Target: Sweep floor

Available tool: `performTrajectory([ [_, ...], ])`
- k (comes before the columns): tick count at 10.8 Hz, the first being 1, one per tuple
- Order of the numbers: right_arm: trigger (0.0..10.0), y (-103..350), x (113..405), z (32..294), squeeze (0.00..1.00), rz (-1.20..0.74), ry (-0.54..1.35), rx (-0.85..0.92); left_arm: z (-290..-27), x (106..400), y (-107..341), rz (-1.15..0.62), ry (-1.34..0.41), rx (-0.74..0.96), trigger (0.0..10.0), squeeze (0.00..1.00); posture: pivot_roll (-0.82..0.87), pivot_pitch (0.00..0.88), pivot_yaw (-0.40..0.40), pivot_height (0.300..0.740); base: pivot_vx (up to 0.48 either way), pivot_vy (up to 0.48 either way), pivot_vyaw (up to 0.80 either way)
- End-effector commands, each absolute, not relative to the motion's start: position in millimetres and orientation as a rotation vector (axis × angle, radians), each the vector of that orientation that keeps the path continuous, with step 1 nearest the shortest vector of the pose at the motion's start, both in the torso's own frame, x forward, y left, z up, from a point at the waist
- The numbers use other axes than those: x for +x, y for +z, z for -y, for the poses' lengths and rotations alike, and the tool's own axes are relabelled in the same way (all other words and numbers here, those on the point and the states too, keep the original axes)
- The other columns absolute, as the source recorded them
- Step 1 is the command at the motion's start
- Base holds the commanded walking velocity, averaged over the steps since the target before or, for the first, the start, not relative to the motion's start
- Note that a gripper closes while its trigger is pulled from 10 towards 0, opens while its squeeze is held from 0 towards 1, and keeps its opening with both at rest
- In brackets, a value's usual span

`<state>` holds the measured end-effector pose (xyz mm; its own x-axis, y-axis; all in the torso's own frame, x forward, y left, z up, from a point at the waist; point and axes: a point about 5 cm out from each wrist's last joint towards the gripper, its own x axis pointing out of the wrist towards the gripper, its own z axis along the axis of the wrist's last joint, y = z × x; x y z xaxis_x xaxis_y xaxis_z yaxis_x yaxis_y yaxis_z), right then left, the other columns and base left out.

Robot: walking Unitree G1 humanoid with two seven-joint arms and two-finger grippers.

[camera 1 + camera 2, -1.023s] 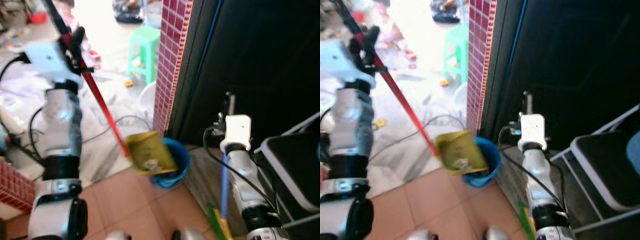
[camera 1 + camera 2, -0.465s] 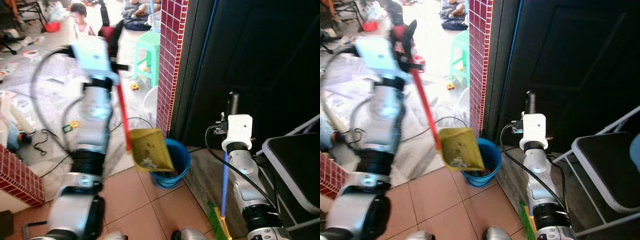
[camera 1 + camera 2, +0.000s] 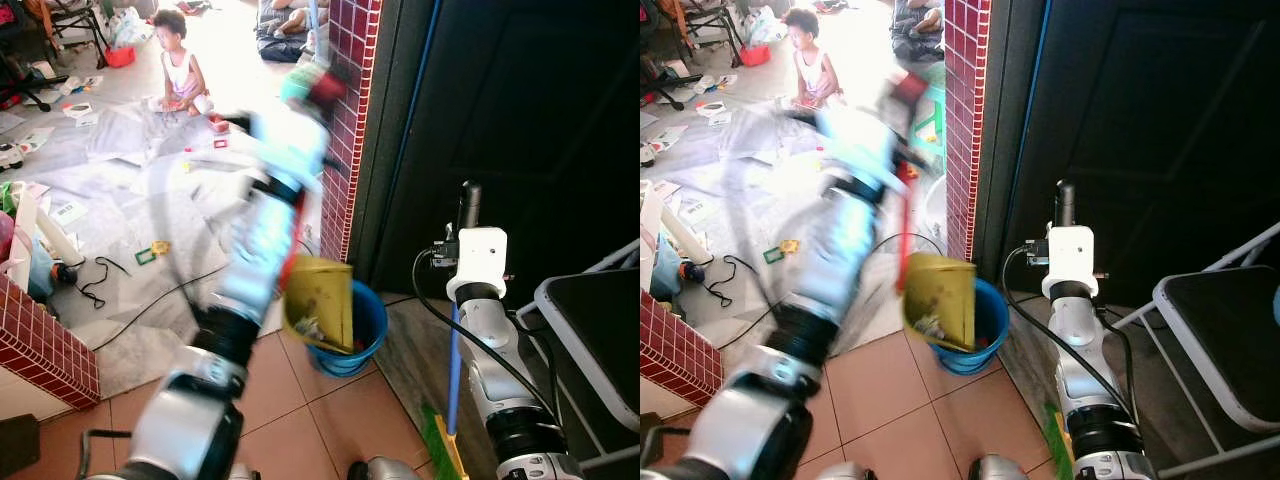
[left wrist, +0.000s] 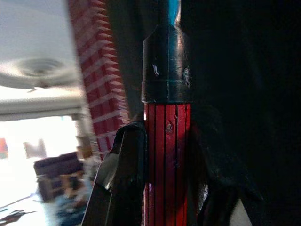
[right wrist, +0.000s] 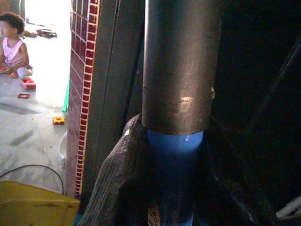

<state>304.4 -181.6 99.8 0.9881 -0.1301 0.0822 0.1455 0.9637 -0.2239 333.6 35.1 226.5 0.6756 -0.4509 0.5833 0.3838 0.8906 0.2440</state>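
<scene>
Two tools are in your grip: your left gripper [image 4: 164, 188] is clamped on the red handle [image 4: 167, 155] of the yellow dustpan [image 3: 320, 300], and your right gripper [image 5: 174, 188] is closed round the blue broom [image 3: 453, 370] stick, which stands upright beside the dark door [image 3: 540, 130]. The dustpan hangs tipped steeply over the blue bucket [image 3: 368, 318], its lower edge at the rim, with a little debris sitting at the bottom of the pan. Your left arm is badly blurred in both eye views, so judge it as swinging fast; the risk is that the pan overshoots the bucket or knocks it, and the sweepings land back on the tiles [image 3: 290, 395]. The brick pillar [image 3: 345, 120] stands just behind the pan, and a wide swing could clip it. A child [image 3: 178, 70] sits well apart on the marble floor beyond, with toys and a cable [image 3: 150, 305] strewn near your path, so keep the long handle from swinging that way. The wrist views give you what the head views cannot: each handle seated firmly between the fingers. The head views alone show the pan, bucket and debris together.
</scene>
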Motion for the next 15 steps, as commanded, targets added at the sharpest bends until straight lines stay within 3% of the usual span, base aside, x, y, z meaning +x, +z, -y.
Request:
performTrajectory([
  [1, 10.0, 102.0, 305.9, 182.9, 0.00, 0.068, -0.144, -0.239, -25.9, 326.9, 237.8, 0.763, -0.533, 0.123, 10.0, 0.00, -0.11, 0.000, 0.026, 0.740, 0.000, 0.000, 0.00],
  [4, 10.0, 102.8, 307.7, 181.4, 0.00, 0.071, -0.132, -0.243, 0.6, 305.4, 224.7, 0.821, -0.747, 0.210, 10.0, 0.00, -0.10, 0.000, 0.017, 0.740, 0.000, 0.000, 0.00],
  [5, 10.0, 103.5, 308.4, 180.9, 0.00, 0.073, -0.131, -0.244, 17.7, 290.3, 215.1, 0.826, -0.951, 0.302, 10.0, 0.00, -0.10, 0.000, 0.017, 0.740, 0.000, 0.000, 0.00],
  [7, 10.0, 103.4, 308.4, 181.8, 0.00, 0.074, -0.130, -0.246, 33.7, 276.1, 196.8, 0.772, -1.172, 0.437, 10.0, 0.00, -0.10, 0.000, 0.012, 0.740, 0.000, 0.000, 0.00],
  [10, 10.0, 103.8, 308.8, 181.3, 0.00, 0.077, -0.124, -0.252, 36.8, 272.0, 198.2, 0.804, -1.154, 0.429, 10.0, 0.00, -0.10, 0.000, 0.008, 0.740, 0.000, 0.000, 0.00],
  [13, 10.0, 103.5, 308.5, 180.5, 0.00, 0.076, -0.121, -0.253, 25.9, 286.6, 211.3, 0.815, -1.017, 0.389, 10.0, 0.00, -0.10, 0.000, 0.010, 0.740, 0.000, 0.000, 0.00],
  [15, 10.0, 103.0, 308.7, 180.5, 0.00, 0.074, -0.122, -0.252, 14.0, 305.6, 225.2, 0.714, -0.883, 0.163, 10.0, 0.00, -0.10, 0.000, 0.010, 0.740, 0.000, 0.000, 0.00],
])
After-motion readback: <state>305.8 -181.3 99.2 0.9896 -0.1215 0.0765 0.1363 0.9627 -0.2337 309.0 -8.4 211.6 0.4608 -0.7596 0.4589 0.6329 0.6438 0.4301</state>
